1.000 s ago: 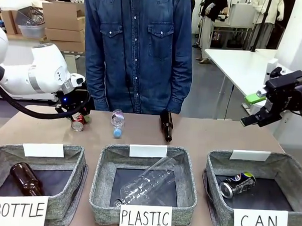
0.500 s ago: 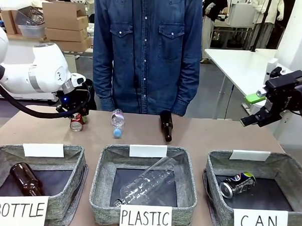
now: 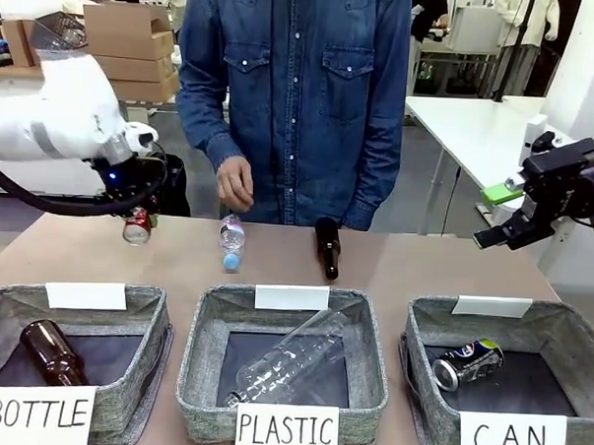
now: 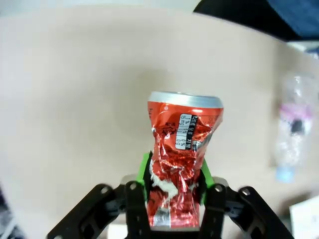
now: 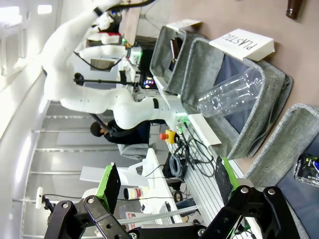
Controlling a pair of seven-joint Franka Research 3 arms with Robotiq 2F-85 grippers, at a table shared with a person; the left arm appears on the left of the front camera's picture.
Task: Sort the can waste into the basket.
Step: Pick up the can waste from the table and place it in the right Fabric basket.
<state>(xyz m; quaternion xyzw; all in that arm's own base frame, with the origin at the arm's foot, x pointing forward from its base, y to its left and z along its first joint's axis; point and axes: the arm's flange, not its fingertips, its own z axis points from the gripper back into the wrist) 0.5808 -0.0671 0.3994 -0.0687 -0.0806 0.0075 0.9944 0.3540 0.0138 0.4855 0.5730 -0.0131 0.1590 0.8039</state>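
**A:** Left gripper [image 4: 175, 173] is clamped on the red can [image 4: 183, 142], green pads on its crushed waist, silver rim pointing away.

**B:** Handling?

**A:** Judged light and thin-walled. It is buckled and will give further under squeeze, and it may twist in the pads. The waist is the sound hold because its creases key in, whereas the smooth rim would slip.

**B:** Positions?

**A:** The CAN basket [image 3: 420, 331] is at near right with the dark can [image 3: 466, 363] lying inside. The right gripper [image 3: 499, 217] is beyond and above it, spread wide and holding nothing. The red can is at the far left of the table [image 3: 423, 272], well apart from the basket.

**B:** Unclear?

**A:** The can's bottom end is hidden between the fingers. It is probably well off the table, but the front view is poor there. Farther off, the person's hand [image 3: 236, 185] hangs over a small plastic bottle [image 3: 231, 237], and I cannot tell whether they touch.
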